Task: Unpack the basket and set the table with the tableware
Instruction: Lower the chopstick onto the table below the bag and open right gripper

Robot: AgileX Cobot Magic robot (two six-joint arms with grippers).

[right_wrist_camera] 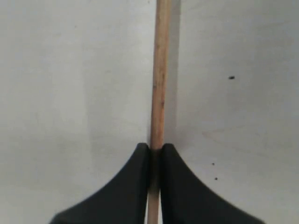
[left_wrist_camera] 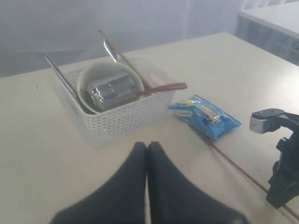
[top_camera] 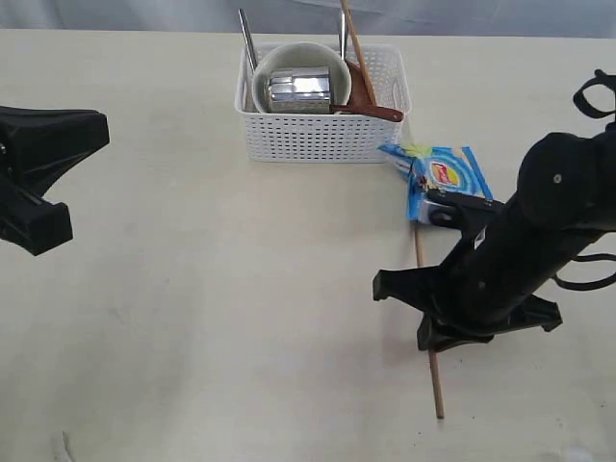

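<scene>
The white basket (top_camera: 318,135) (left_wrist_camera: 117,121) stands at the table's far middle. It holds the cream bowl (top_camera: 289,58) with the steel cup (top_camera: 300,89) (left_wrist_camera: 110,91) on its side in it. The wooden spoon (top_camera: 371,111), two steel handles (top_camera: 247,37) and one chopstick (top_camera: 356,43) are also inside. The second chopstick (top_camera: 435,380) (right_wrist_camera: 160,70) is held just above the table (top_camera: 192,318). My right gripper (top_camera: 430,342) (right_wrist_camera: 155,148) is shut on it, low over the tabletop. My left gripper (top_camera: 96,125) (left_wrist_camera: 147,145) is shut and empty, well short of the basket. I cannot make out the plate.
A blue chip bag (top_camera: 443,178) (left_wrist_camera: 205,114) lies on the table just right of the basket, touching the far end of the gripped chopstick. The right arm (left_wrist_camera: 285,172) stands beside it.
</scene>
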